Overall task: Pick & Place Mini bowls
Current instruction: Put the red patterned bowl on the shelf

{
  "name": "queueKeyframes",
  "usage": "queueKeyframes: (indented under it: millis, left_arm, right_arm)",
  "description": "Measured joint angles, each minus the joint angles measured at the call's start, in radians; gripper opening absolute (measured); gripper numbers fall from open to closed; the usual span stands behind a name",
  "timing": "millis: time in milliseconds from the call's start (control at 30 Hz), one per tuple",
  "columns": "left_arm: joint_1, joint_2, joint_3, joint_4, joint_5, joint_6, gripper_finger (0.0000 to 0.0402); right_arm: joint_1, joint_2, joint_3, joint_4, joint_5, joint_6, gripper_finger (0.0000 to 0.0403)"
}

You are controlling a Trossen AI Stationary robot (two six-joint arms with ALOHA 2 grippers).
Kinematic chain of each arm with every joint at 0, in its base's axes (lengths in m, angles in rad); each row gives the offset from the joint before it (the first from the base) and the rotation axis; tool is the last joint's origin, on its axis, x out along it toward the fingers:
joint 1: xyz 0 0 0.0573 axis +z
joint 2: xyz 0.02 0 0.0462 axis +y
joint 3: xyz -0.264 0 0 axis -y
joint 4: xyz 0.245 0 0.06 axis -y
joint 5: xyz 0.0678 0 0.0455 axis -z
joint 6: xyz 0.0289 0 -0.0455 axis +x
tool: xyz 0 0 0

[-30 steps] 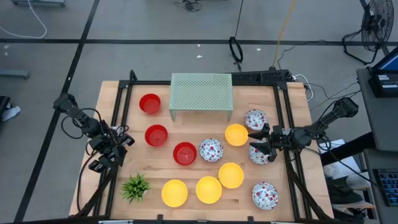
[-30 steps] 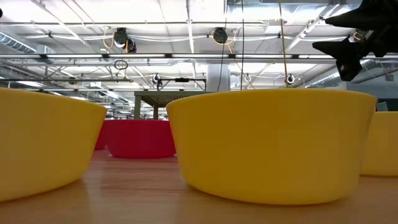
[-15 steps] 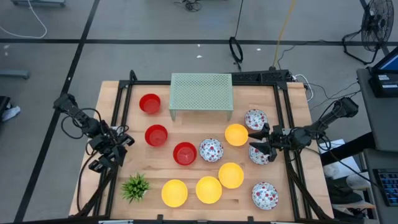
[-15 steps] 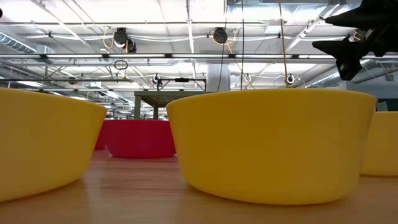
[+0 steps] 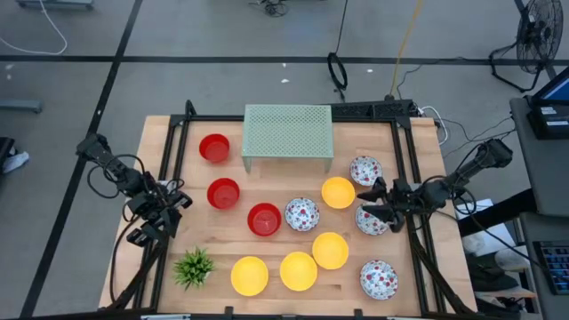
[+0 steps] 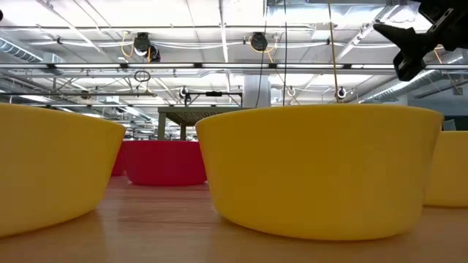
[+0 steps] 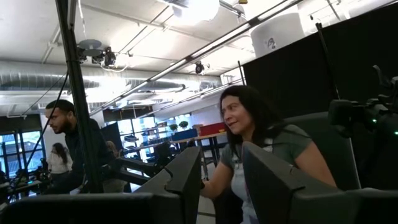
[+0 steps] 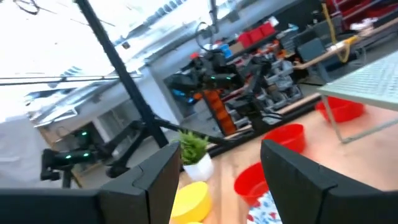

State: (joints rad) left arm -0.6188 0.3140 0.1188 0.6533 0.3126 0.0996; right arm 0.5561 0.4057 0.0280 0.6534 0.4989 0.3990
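My right gripper (image 5: 367, 201) hangs above the right part of the table (image 5: 276, 244), jaws spread and holding nothing — just beside a yellow bowl (image 5: 338, 192) and over the edge of a floral white bowl (image 5: 371, 220). In the low view it shows up high at the corner (image 6: 406, 45), clear of the tabletop. My left gripper (image 5: 163, 216) waits over the table's left part, fingers (image 7: 186, 177) apart with nothing between them; that wrist view looks into the room, where a seated person (image 7: 261, 146) and a standing person (image 7: 78, 146) show.

Bowls on the table: three red ones (image 5: 214, 148), (image 5: 223, 192), (image 5: 264, 219) on the left half, the farthest next to the green mesh stand (image 5: 287, 135). Floral ones — one by the stand's right leg (image 5: 364, 170), one mid-table (image 5: 301, 214) beside the third red bowl, one at the near right corner (image 5: 379, 278). Three more yellow bowls (image 5: 250, 276), (image 5: 298, 270), (image 5: 330, 250) along the near side, close together. Small green plant (image 5: 194, 266) at the near left.
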Motion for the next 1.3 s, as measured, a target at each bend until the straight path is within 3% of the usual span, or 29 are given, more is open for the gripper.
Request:
queueKeyframes:
  millis: [200,400,667,833,1067,1300]
  left_arm:
    - [0.0,0.0,0.0,0.0,0.0,0.0,0.0122]
    - [0.0,0.0,0.0,0.0,0.0,0.0,0.0122]
    - [0.0,0.0,0.0,0.0,0.0,0.0,0.0122]
    - [0.0,0.0,0.0,0.002,0.0,0.0,0.0122]
    - [0.0,0.0,0.0,0.0,0.0,0.0,0.0122]
    - [0.0,0.0,0.0,-0.004,0.0,0.0,0.0122]
  right_arm:
    - [0.0,0.001,0.0,0.011,0.015,-0.035,0.0212]
    - [-0.002,0.0,0.003,0.096,0.189,-0.072,0.0212]
    - [-0.068,0.067,0.142,0.029,0.151,-0.263,0.0212]
    - [-0.123,0.158,0.242,-0.171,0.151,-0.26,0.0212]
    - [-0.215,0.265,0.363,-0.526,0.143,-0.067,0.0212]
    - [-0.341,0.363,0.501,-0.829,-0.03,0.114,0.0212]
